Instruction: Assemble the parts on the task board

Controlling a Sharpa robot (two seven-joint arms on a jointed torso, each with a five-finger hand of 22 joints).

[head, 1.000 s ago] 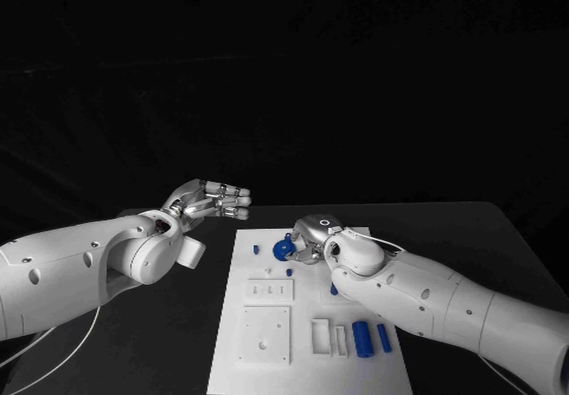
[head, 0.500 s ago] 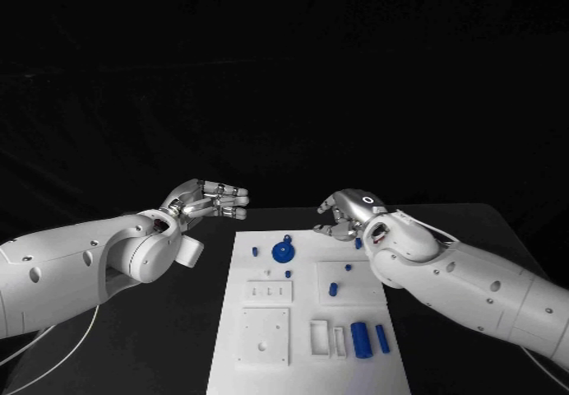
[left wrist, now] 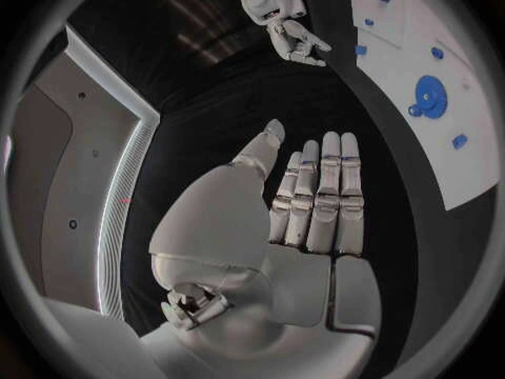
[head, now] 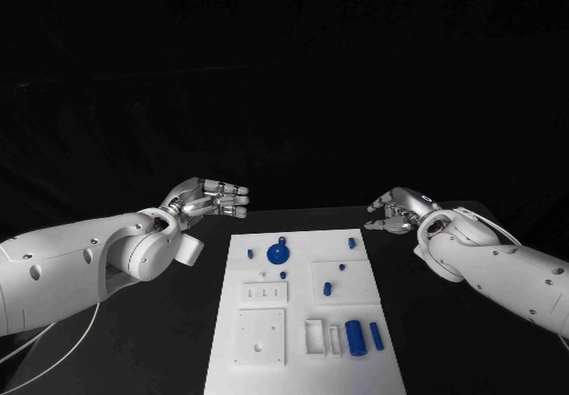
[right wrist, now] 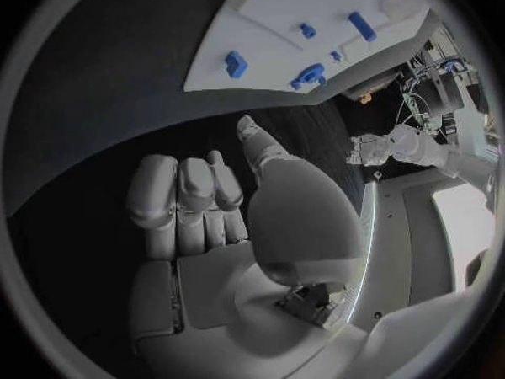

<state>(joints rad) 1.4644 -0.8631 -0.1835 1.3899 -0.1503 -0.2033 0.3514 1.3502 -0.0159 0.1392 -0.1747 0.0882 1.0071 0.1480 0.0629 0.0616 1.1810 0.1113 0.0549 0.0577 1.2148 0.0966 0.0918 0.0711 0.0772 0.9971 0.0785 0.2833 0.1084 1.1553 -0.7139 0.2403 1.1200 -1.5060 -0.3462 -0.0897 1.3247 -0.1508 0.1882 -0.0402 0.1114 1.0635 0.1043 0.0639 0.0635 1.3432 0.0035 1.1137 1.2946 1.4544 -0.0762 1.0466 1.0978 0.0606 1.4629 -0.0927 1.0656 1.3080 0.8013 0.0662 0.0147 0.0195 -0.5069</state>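
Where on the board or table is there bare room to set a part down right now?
Bare board: the strip between the blue wheel and the small peg, and the near right corner beyond the two blue cylinders. Bare black table lies beside both long edges. The near middle, with its white blocks, is crowded.

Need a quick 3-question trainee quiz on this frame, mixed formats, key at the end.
1. True or false: the right hand holds a blue part.
2. Where does the blue gear-shaped part lie? A) at the far end of the task board B) at its near end C) off the board, on the table
3. Fill in: the left hand hovers off the board's ____ edge, holding nothing.

Key: 1 false; 2 A; 3 left
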